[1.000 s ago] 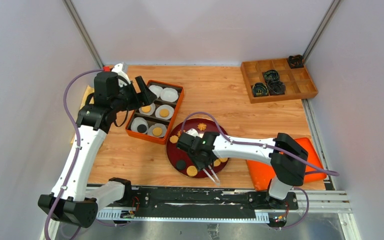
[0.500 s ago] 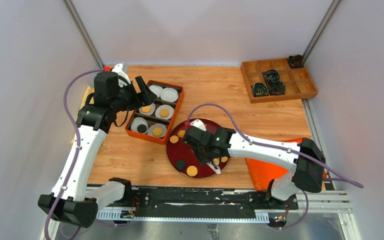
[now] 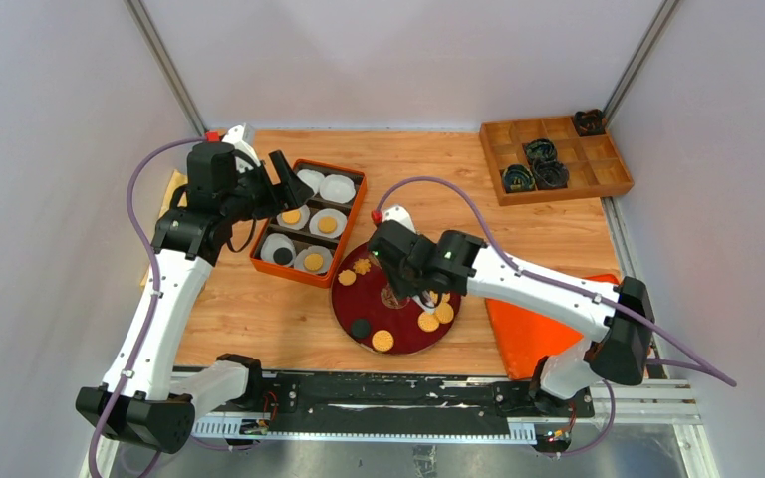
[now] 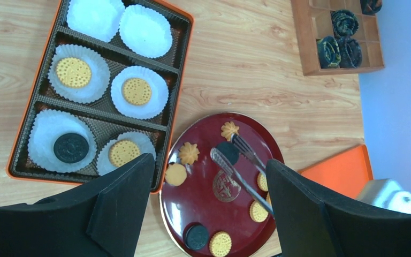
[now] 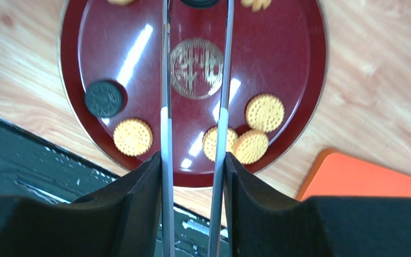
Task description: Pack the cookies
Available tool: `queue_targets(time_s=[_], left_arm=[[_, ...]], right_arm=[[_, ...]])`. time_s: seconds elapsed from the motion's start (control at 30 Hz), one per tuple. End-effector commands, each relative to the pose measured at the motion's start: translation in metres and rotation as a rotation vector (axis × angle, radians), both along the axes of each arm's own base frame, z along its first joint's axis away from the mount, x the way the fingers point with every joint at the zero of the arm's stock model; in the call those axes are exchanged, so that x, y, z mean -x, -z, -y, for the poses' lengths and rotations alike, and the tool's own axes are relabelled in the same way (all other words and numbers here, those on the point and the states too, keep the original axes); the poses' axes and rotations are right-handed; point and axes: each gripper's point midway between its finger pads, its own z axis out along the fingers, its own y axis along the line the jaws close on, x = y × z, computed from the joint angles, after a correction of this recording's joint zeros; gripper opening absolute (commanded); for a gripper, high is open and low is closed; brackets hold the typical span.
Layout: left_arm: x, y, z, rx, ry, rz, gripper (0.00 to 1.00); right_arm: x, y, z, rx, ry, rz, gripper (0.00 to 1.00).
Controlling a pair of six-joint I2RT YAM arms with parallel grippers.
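Over the far side of the red plate (image 5: 278, 64), our right gripper (image 5: 192, 160) clamps open tongs (image 4: 235, 174) astride a black cookie (image 4: 228, 151); next we must pinch it and carry it left to the tray (image 3: 289, 272).

Wooden table (image 3: 428, 184) bearing orange tray (image 3: 294, 274), dark-red plate (image 3: 354, 302), compartmented wooden box (image 3: 603, 171), orange pad (image 3: 518, 339)

An orange tray (image 4: 177, 107) with six paper cups (image 4: 145, 30) is seen on the wooden bench (image 4: 246, 69). Three cups are filled with golden round cookies (image 4: 74, 72), one with a black cookie (image 4: 70, 148). Just beside the tray, a red plate (image 4: 192, 198) is strewn with more, flower-shaped cookies (image 4: 189, 153) among them, and metal tongs (image 4: 230, 169) are poised over it. The left gripper (image 4: 208, 163) is framed below, jaws spread wide.
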Motion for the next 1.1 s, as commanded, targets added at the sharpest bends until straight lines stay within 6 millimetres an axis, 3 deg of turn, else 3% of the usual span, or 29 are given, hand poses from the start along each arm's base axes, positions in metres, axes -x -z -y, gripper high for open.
queue_targets(time_s=[0.0, 0.23, 0.6, 0.77, 1.07], left_arm=[[-0.004, -0.011, 0.001, 0.0, 0.002, 0.039, 0.82], [-0.011, -0.001, -0.001, -0.015, -0.009, 0.021, 0.82], [-0.023, 0.01, -0.004, -0.046, -0.024, 0.0, 0.82], [-0.025, 0.015, -0.003, -0.044, -0.029, -0.012, 0.82], [-0.026, 0.02, -0.004, -0.048, -0.031, -0.02, 0.82]], right_arm=[[-0.04, -0.043, -0.001, -0.036, 0.032, 0.134, 0.0], [-0.1, -0.066, -0.033, -0.064, 0.008, 0.201, 0.0], [-0.184, -0.054, -0.084, -0.108, -0.039, 0.218, 0.0], [-0.209, -0.035, -0.096, -0.128, -0.047, 0.189, 0.0], [-0.229, -0.009, -0.11, -0.126, -0.068, 0.165, 0.0]])
